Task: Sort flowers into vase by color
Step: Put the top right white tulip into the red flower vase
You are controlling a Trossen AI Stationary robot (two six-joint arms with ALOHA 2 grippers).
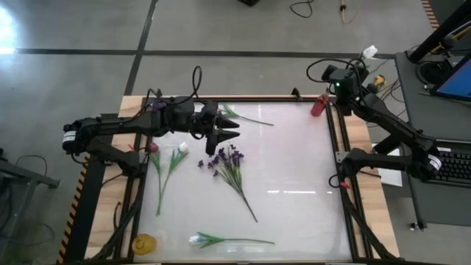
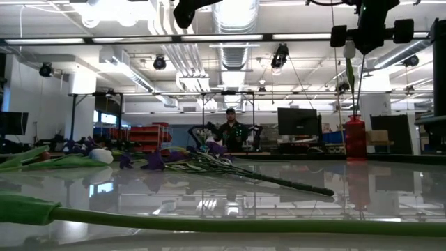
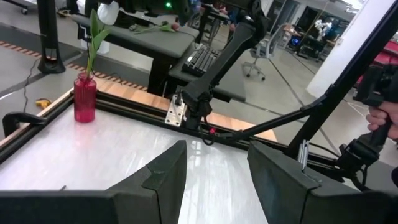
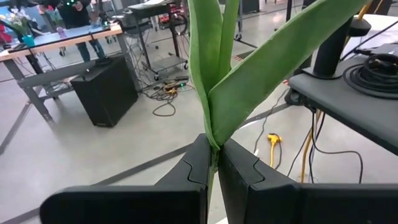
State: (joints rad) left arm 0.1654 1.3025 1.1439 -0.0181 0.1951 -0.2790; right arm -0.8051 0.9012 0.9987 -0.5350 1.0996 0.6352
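My right gripper hangs over the table's far right corner, shut on a white tulip. The tulip stands upright with its bud on top, and its lower end reaches into the neck of a red vase. My left gripper hovers open above the far left part of the table, with nothing between its fingers. Below and near it, flat on the table, lie a purple spray, a white tulip and a pink-red bud. Another white tulip lies near the front edge, and one more flower by the far edge. My right gripper pinches the tulip's stem between its two fingers, at the spot where the long green leaves split off. The fingers come in roughly level and lie across the stem. The tulip stands upright, with its lower end in the red vase's neck.
A yellow object sits at the near left corner. A black metal frame borders the glossy white table. A person stands far back in the room.
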